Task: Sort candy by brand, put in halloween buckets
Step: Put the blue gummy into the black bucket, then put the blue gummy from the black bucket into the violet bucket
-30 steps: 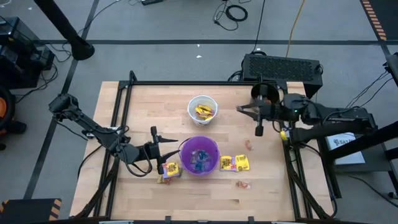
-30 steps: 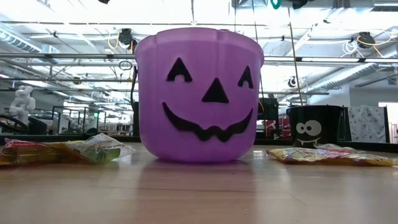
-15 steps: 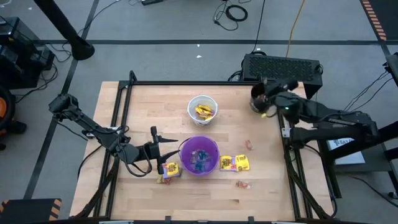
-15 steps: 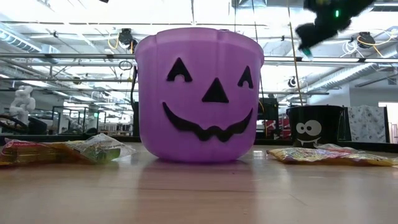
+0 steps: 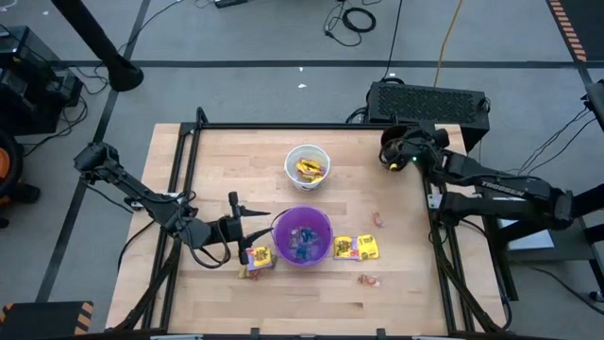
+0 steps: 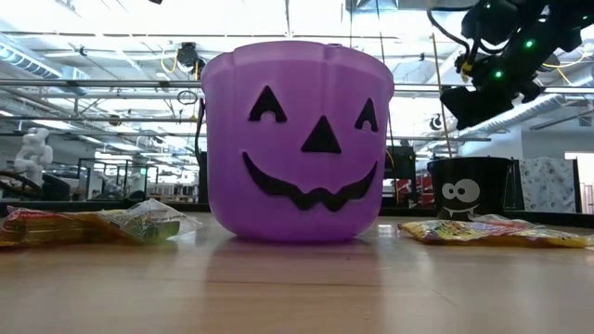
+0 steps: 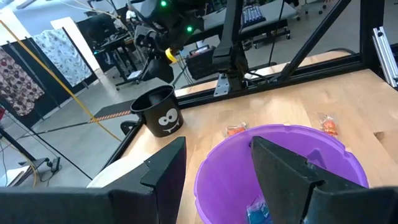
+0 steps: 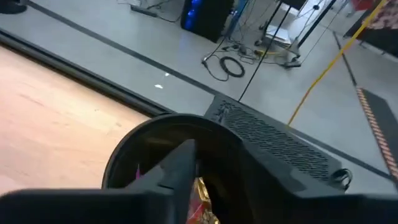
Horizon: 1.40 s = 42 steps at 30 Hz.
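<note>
The purple bucket (image 5: 304,236) stands near the table's middle with blue wrappers inside. My left gripper (image 7: 217,146) hangs open just to its left, its fingers ahead of the rim and touching nothing. The white bucket (image 5: 308,165) holds yellow candy. The black bucket (image 8: 174,134) sits at the far right. My right gripper (image 8: 198,180) hovers over its mouth, opening above a yellow-red candy (image 8: 202,202). Yellow packets (image 5: 357,247) (image 5: 260,257) lie on either side of the purple bucket. Small orange-pink sweets (image 5: 377,219) (image 5: 366,280) lie to its right. My right gripper is letting go of a small yellow-red wrapped candy (image 8: 200,194), coming from above and pointing down into the black bucket's mouth. The candy lies down inside the black bucket. Part of the wrapper is hidden by the fingers.
A black box with a ridged top (image 5: 429,102) sits beyond the far right corner, right behind the black bucket. A black metal frame (image 5: 198,127) borders the table. Bare wood lies between the white bucket and the left rail, and along the near edge.
My right gripper has travelled from above the table right of the white bucket toward the far edge and now hangs over the black bucket, having turned to point down into it. The left arm has kept still.
</note>
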Motion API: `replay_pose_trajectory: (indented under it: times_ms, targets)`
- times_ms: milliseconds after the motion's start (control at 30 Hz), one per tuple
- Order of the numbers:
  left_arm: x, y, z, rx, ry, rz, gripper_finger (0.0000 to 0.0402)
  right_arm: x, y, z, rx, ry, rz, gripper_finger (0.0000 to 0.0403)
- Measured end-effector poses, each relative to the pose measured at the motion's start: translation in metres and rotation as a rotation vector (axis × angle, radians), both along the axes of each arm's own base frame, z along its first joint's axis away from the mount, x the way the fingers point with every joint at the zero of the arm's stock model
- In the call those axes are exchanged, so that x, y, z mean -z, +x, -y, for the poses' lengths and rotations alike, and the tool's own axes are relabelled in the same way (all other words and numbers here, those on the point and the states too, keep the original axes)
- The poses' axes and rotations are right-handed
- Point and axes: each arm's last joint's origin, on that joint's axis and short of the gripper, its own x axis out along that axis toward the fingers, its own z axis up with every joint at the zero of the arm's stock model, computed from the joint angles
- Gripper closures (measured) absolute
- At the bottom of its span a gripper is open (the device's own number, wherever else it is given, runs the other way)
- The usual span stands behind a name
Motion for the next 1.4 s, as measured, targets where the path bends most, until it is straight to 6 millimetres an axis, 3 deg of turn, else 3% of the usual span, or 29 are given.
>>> replay_pose_trajectory:
  times_ms: [100,267,400,633,867,1300,1400]
  targets:
    - [0.000,0.000,0.000,0.000,-0.003,0.001,0.0213,-0.013,-0.001,-0.006,-0.056,0.027,0.047,0.0229]
    - [0.000,0.000,0.000,0.000,-0.005,-0.002,0.0213,-0.034,0.002,-0.037,-0.386,0.175,0.264,0.0188]
    - [0.001,0.000,0.000,-0.002,-0.003,-0.005,0.0213,-0.028,0.008,-0.068,-0.571,0.280,0.304,0.0186]
    - [0.001,0.000,0.000,-0.002,-0.003,-0.005,0.0213,-0.014,0.014,-0.103,-0.614,0.268,0.246,0.0198]
    - [0.001,0.000,0.000,-0.002,-0.004,-0.005,0.0213,-0.014,0.016,-0.110,-0.609,0.205,0.244,0.0206]
    - [-0.001,-0.001,-0.004,-0.070,0.066,-0.009,0.0213,-0.016,0.020,-0.113,-0.802,0.142,0.105,0.0207]
    - [-0.006,-0.001,-0.012,-0.100,0.065,0.006,0.0213,-0.018,0.021,-0.111,-0.747,0.099,0.134,0.0207]
